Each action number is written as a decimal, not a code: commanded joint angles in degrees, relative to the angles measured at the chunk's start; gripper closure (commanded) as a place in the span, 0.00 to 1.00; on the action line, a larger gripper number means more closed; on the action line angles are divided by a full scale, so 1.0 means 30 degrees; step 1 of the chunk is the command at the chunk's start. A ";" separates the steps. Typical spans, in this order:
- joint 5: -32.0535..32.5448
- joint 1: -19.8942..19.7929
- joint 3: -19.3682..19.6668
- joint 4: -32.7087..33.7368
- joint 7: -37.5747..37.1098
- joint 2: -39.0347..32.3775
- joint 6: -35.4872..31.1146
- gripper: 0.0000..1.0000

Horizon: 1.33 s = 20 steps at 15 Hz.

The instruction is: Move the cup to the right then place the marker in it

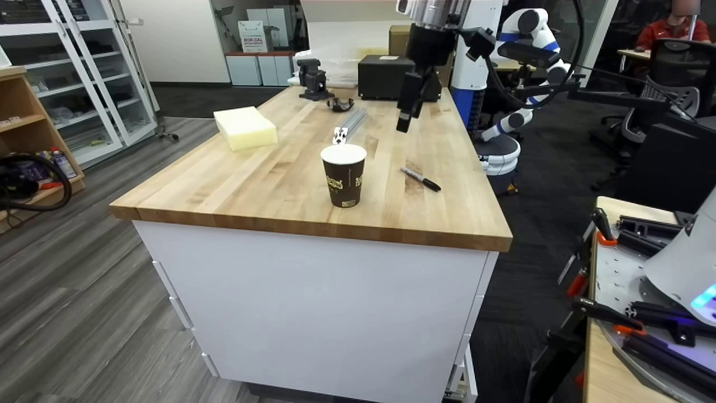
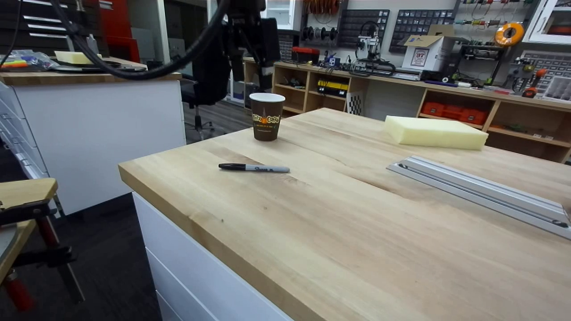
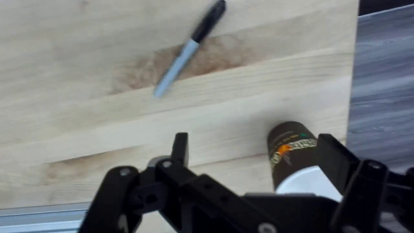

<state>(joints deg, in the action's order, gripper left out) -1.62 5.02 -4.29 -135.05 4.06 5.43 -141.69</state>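
Observation:
The dark brown paper cup with a white rim stands upright near the table's end in both exterior views (image 1: 344,182) (image 2: 266,119). In the wrist view the cup (image 3: 289,149) is at lower right, partly hidden by a finger. The marker, grey with a black cap, lies flat on the table apart from the cup in both exterior views (image 1: 420,179) (image 2: 254,168). The marker (image 3: 186,56) is at the top middle of the wrist view. My gripper (image 3: 253,142) is open and empty, held above the table. It also shows in an exterior view (image 1: 407,115).
A pale yellow foam block (image 1: 246,129) lies at the left, with a silver aluminium profile (image 1: 349,126) near it. A black box (image 1: 383,78) and a black vise-like object (image 1: 314,79) stand farther back. The wooden table's front edge (image 1: 313,224) is close to the cup.

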 commanded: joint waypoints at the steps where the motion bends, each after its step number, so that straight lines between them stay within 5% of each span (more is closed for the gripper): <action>1: -0.1741 0.1230 -0.1146 0.1520 -0.0124 -0.2445 -0.1620 0.00; 9: -0.0483 0.1759 -0.1994 0.3450 -0.0923 -0.3426 0.0277 0.00; 20: 0.0133 0.1599 -0.1665 0.4250 -0.1675 -0.5149 -0.1269 0.00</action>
<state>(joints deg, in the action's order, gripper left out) -3.02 9.94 -9.93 -125.14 -0.05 -7.29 -144.48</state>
